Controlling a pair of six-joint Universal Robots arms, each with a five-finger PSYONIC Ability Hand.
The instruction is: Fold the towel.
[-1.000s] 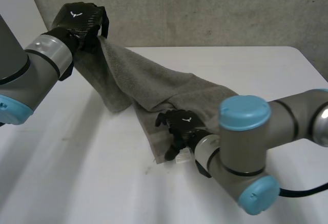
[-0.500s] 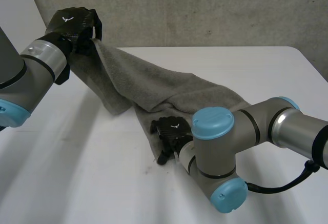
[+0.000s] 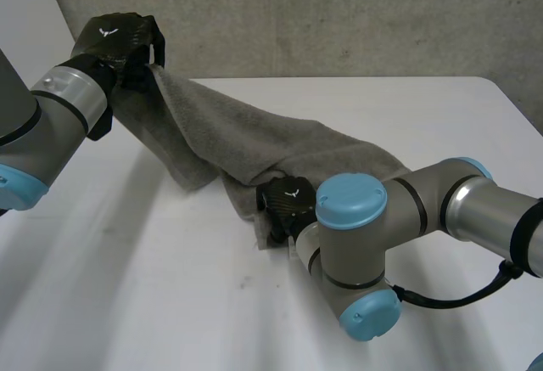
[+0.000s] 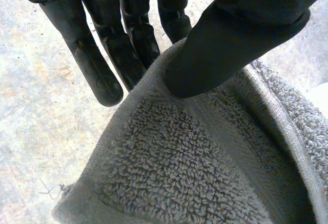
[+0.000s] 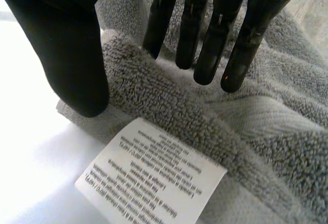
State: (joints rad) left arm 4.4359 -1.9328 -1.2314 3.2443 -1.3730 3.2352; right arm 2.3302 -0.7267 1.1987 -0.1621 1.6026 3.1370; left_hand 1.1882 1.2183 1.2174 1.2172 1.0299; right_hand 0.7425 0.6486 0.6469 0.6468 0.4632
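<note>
While the left hand (image 3: 114, 40) holds one corner of the towel (image 3: 254, 142) raised above the table (image 3: 127, 286) at about ten o'clock, I judge that we are at the start of the first fold, in the step of taking the corners. In the left wrist view its thumb presses the hem against the fingers, so this is a firm pinch. The right hand (image 3: 287, 204) is low, near the middle of the table, on the towel's edge toward six o'clock. Its thumb is on one side of a thick ridge of cloth and its fingers on the other side. It does not pinch this ridge yet; the hand is still well open and closing. The white care label (image 5: 154, 183) lies just beside that thumb.

For the next move I would close the right hand on the cloth, lift the right corner to the same height and draw both hands apart until the edge between them is straight, without losing the grip.

The towel is grey terry, thick, with a flat woven band near the hem. It hangs slack from the raised corner down to the table and lies wrinkled toward three o'clock
</note>
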